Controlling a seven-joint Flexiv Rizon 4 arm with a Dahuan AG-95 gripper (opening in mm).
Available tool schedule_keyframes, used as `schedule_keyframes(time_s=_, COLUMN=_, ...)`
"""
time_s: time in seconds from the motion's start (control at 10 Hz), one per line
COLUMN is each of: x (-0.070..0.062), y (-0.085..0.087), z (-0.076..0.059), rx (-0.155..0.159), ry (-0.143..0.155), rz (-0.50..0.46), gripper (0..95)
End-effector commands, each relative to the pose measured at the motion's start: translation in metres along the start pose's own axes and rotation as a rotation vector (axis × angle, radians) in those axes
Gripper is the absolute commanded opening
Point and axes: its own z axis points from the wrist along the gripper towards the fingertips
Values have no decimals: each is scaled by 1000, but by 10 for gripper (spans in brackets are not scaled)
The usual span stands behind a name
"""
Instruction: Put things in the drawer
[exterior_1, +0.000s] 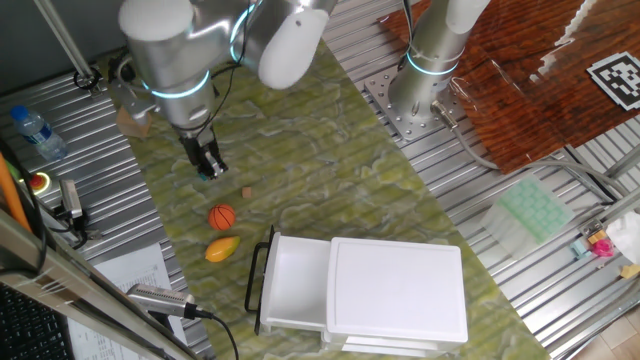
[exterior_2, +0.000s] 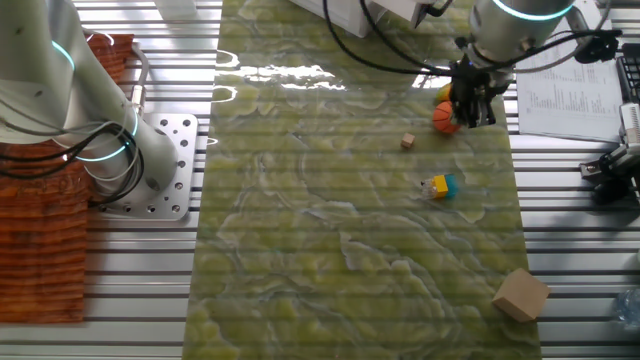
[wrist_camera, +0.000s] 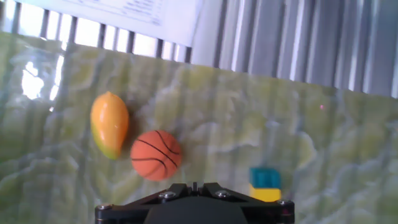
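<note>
An orange ball (wrist_camera: 156, 155) with dark lines lies on the green mat beside a yellow-orange mango (wrist_camera: 109, 124). Behind them sits a yellow-and-teal block (wrist_camera: 265, 184). A tiny brown cube (exterior_1: 248, 192) rests a little apart from them. My gripper (exterior_1: 210, 168) hangs above the mat between ball and block, shut, with nothing in it. In the other fixed view the gripper (exterior_2: 467, 118) stands right next to the ball (exterior_2: 445, 117). The white drawer (exterior_1: 295, 278) is pulled open, its black handle (exterior_1: 258, 282) facing the toys.
The white cabinet top (exterior_1: 400, 290) lies to the right of the drawer. A cardboard box (exterior_2: 520, 295) sits at the mat's corner and a water bottle (exterior_1: 35, 130) on the metal slats. A pale green tray (exterior_1: 535, 210) and a second arm's base (exterior_1: 420, 95) stand off the mat.
</note>
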Motion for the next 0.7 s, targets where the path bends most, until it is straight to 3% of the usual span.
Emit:
schedule_keyframes(time_s=0.1, x=-4, y=10, z=11, rx=-56, ry=-18, rz=-14, gripper=0)
schedule_keyframes(time_s=0.3, x=-16, y=17, z=12, rx=38, ry=4, rz=-51, gripper=0)
schedule_keyframes(time_s=0.4, x=-19, y=19, z=11, rx=44, ry=4, rz=-57, gripper=190)
schedule_keyframes(time_s=0.5, x=-26, y=22, z=12, rx=38, ry=2, rz=-59, gripper=570)
schedule_keyframes(time_s=0.7, x=-28, y=21, z=20, rx=38, ry=-2, rz=-75, gripper=570)
